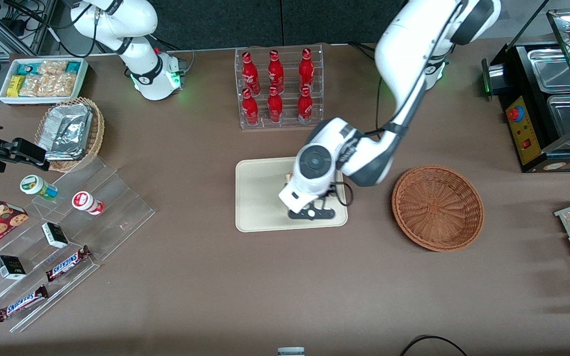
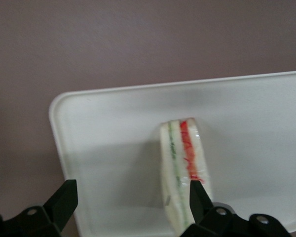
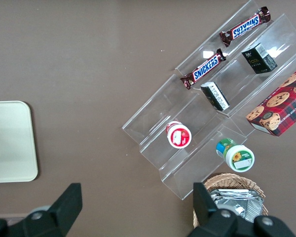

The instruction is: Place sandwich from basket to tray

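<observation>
With the gripper (image 2: 130, 207) spread wide over the tray (image 1: 258, 207) at mid-table, gripping nothing (the fingers well above the sandwich (image 2: 182, 168) standing on its edge on the tray), the release looks done, so lift straight up, clear of the bread; the basket (image 1: 437, 207) sits bare.

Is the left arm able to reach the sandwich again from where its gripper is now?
Probably yes. The gripper hangs open well above the tray, and the sandwich stands on edge below, nothing covering it. The basket is empty.
</observation>
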You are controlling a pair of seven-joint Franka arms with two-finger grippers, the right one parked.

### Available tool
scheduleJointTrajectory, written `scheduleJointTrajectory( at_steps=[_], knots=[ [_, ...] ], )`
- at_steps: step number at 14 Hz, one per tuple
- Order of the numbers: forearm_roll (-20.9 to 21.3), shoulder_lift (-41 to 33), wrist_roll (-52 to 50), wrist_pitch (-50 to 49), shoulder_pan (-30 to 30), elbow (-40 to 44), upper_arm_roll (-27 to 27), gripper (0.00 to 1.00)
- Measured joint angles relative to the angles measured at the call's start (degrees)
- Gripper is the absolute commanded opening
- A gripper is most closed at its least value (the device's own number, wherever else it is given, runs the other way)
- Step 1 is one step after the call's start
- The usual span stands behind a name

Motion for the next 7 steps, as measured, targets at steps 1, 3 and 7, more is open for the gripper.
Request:
scheduleJointTrajectory(
  at_steps=[1, 3, 7],
  knots=[
    [0.0, -0.8, 3.3, -1.5, 1.5, 0.0, 0.1, 1.0],
    [0.0, -2.4, 11.3, -4.3, 5.0, 0.1, 0.2, 1.0],
    [-0.1, -6.7, 24.0, -10.4, 12.9, 0.3, 0.3, 1.0]
  ],
)
